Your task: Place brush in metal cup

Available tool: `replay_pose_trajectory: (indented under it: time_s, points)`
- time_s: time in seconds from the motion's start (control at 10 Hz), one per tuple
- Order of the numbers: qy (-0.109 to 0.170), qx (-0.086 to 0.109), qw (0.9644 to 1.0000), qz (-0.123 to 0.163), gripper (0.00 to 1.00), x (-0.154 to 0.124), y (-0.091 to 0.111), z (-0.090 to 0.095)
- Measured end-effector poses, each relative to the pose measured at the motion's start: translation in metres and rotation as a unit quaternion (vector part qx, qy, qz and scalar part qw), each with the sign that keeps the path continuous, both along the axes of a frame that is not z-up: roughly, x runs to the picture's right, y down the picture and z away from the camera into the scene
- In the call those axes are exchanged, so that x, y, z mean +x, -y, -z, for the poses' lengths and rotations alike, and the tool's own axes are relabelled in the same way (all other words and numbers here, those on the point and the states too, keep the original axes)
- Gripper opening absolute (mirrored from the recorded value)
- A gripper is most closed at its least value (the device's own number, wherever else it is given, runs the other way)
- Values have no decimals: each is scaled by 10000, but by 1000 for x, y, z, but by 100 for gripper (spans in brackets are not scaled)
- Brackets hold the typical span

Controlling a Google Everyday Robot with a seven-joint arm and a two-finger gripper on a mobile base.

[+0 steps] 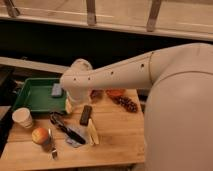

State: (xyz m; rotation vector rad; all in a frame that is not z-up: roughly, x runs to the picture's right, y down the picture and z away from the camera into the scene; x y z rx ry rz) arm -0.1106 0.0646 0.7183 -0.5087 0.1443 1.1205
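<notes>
- counter (120,145): light tan wood, faint grain
- tray (30,100), back-left corner of counter: bright green; small grey-blue block (56,90) in it
- paper cup (22,118), left edge: white
- apple (40,135), front-left: red with yellow patches
- slim metal utensil (53,149), just beside apple near front edge: dark, dull silver glints
- brush (66,128): black all over
- flat bar (86,114), mid-counter: black
- stick-like piece (92,132) beside the bar: pale cream-yellow
- back edge: orange-red item (116,93); dark brown knobbly item (128,104)
- robot arm (150,70): off-white with small dark dots
- gripper (69,105), by tray's right edge: cream-white
</notes>
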Motion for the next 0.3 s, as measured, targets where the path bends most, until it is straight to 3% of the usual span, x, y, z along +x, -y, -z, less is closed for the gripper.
replay_pose_trajectory:
  time_s: [0.1,0.3]
  points:
    - [-168,94,9995,-242,71,9,10,5]
    - [-273,144,9988,-376,71,16,16,7]
